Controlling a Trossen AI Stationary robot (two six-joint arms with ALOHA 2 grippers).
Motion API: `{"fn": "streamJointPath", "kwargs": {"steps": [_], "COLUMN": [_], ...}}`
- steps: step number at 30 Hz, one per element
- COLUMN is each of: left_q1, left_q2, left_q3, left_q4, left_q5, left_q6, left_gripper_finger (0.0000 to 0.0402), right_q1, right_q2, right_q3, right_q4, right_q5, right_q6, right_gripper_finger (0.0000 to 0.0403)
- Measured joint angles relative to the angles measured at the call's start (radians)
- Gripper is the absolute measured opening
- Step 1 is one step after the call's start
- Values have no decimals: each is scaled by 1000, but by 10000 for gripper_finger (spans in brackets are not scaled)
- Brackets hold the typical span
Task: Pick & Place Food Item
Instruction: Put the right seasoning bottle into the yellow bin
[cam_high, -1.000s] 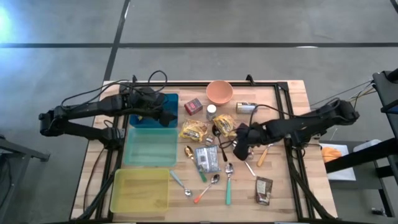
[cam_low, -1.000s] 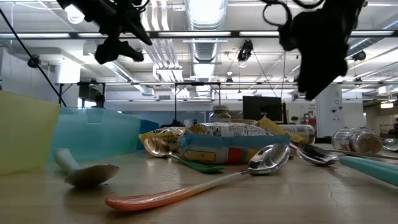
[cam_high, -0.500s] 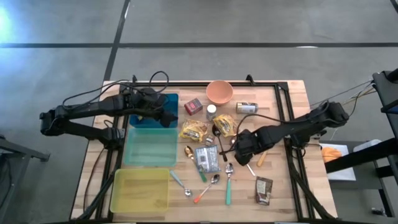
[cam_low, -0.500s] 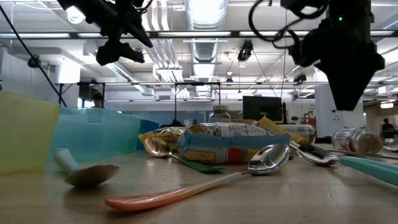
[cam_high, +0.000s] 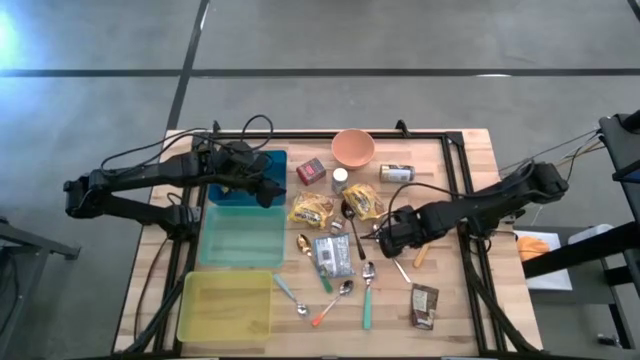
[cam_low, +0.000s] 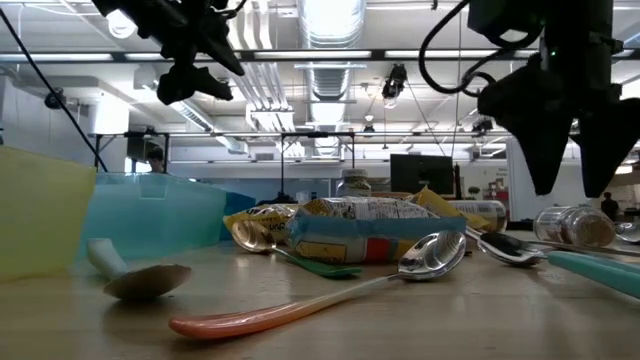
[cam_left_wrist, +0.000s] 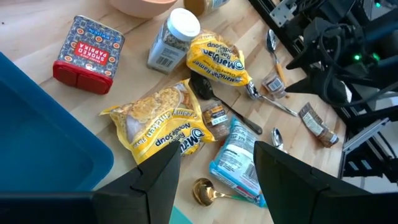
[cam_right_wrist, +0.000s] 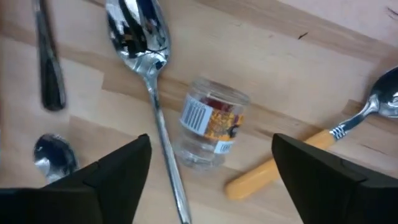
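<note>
Two arms share the table: the right gripper (cam_right_wrist: 208, 180) hangs spread wide over a small spice jar (cam_right_wrist: 208, 127) lying among spoons, needing descent and closing, while the left gripper (cam_high: 262, 185) waits part-open above the blue bin (cam_high: 230, 190).

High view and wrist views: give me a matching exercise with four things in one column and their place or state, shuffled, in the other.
Things:
1. small clear jar
2. right hand
3. left hand
4. orange bowl

Places or states:
A. over the blue bin
B. at the table's far edge
C. lying on its side between a silver spoon and a yellow handle
D. open, above the jar

Pairs: 1-C, 2-D, 3-A, 4-B
</note>
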Motion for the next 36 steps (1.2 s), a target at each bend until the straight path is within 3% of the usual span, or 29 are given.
{"fn": "streamJointPath", "kwargs": {"steps": [10,28,31,36], "left_q1": [-3,-3,-3,-3], "left_q2": [0,0,0,0], "left_q3": [0,0,0,0], "left_q4": [-1,0,0,0], "left_q5": [19,20,20,20], "left_q6": [6,5,3,3], "left_gripper_finger": [211,211,211,211], "right_q1": [-21,-67,-72,-78], "right_q2": [12,14,14,14], "right_q3": [-55,-167,-168,-175], "right_q4": [74,248,263,267], "right_q5": [48,-16,-14,-13], "right_q6": [58,87,92,90], "right_gripper_finger": [345,342,319,248]}}
